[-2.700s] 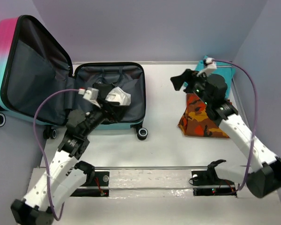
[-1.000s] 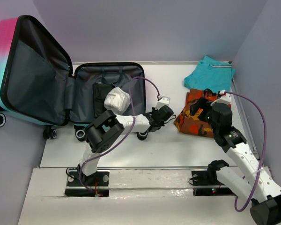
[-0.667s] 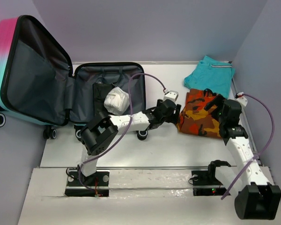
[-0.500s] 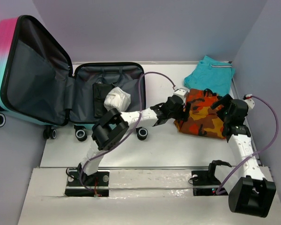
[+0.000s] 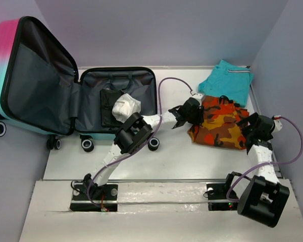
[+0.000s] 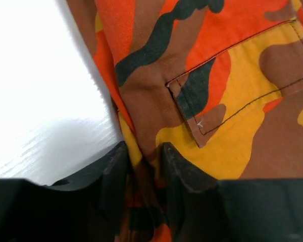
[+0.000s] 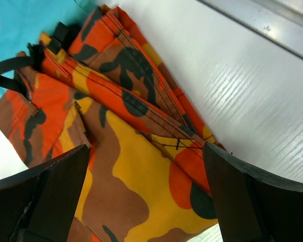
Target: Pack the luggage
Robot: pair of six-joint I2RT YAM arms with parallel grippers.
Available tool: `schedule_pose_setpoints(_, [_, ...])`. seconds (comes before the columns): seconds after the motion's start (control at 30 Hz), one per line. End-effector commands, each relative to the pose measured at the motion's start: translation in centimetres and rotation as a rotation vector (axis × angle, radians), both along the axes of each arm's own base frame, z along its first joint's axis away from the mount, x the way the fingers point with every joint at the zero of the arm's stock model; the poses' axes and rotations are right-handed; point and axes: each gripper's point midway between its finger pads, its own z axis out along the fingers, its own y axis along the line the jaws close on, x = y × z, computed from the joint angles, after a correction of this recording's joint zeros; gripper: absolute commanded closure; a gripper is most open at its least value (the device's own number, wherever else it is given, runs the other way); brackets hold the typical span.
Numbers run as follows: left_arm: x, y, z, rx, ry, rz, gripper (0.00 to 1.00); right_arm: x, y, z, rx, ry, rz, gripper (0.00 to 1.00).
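On a white bench [image 5: 182, 161], near an opened suitcase [image 5: 35, 80], camouflage shorts [image 5: 219, 126] are pinched at their edge by the left fingers [image 6: 113, 171]; the right fingers [image 7: 55, 186] are spread wide above.

Camo cloth [image 6: 232, 101]: woven fabric, matt, dark stitched seams. Desk [image 6: 40, 75]: white, glossy, fine linear grain. Teal cloth [image 5: 227, 83]: smooth, matt. Luggage [image 5: 2, 55] shell: hard plastic, slight sheen. Lining [image 5: 40, 85]: dark grey fabric, matt. Left gripper [image 6: 144, 159] jaws: black plastic, matt. Rail [image 7: 272, 20]: grey metal, dull. Cable [image 5: 169, 83]: purple, smooth sheath.
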Motion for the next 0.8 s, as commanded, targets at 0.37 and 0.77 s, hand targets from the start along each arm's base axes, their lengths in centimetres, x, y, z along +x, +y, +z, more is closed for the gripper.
schedule_pose_setpoints(0.37, [2.0,11.0,-0.5,0.039,0.005,0.154,0.94,1.7,2.2,-3.1,0.109,0.020,0.140,0.00])
schedule_pose_setpoints(0.77, [1.6,9.5,1.8,-0.017,0.036,0.013,0.26,4.8,10.9,-3.0,0.423,-0.156,0.600,0.00])
